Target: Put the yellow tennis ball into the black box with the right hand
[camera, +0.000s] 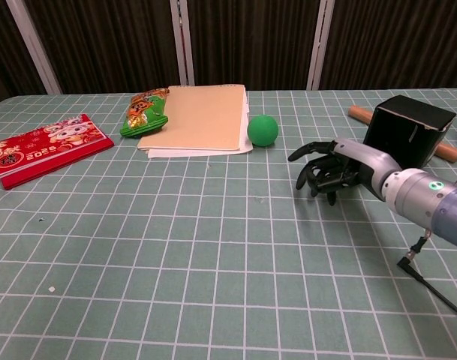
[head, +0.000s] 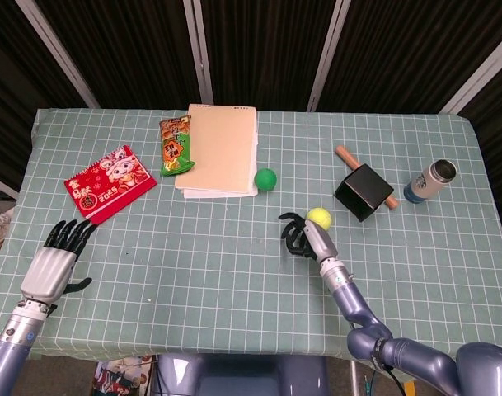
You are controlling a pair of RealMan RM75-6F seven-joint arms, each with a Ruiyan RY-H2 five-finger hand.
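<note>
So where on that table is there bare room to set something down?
The widest free patch is the near middle, between the left hand and right hand, below the red packet and folder. It is crowded around the yellow tennis ball, black box and bottle.

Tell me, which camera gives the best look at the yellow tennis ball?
The head view: from above, the yellow tennis ball shows nearly whole, just beyond the right hand, near the black box. In the chest view the right hand stands in front of it, so it is hidden.
</note>
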